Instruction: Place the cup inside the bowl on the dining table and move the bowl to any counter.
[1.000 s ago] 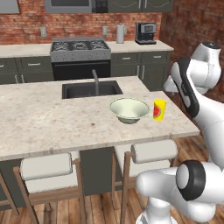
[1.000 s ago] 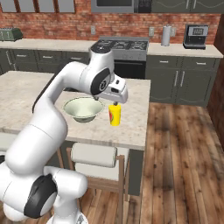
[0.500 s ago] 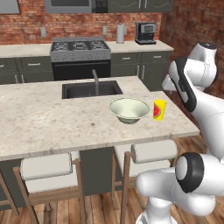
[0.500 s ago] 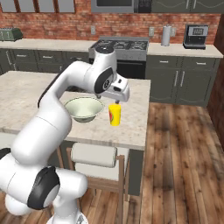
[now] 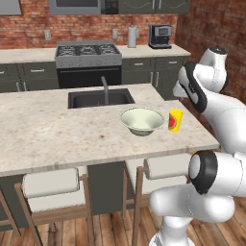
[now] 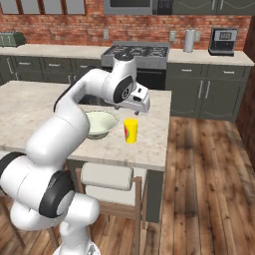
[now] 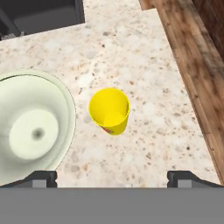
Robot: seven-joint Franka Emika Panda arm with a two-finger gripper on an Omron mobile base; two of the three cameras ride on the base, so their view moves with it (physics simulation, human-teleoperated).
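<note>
Arm swung nearer; cup (image 7: 109, 110) below open tool (image 7: 112, 178), beside bowl (image 7: 33, 127).

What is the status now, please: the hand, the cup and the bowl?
Hand open, above the cup, holding nothing. Cup upright on the dining table, beside the bowl, not touching. Bowl empty. Nothing between hand and cup.

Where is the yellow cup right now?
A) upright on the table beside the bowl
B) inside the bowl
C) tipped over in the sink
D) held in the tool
A: the cup stands upright on the stone top, apart from the bowl, with the open tool above it.
</note>
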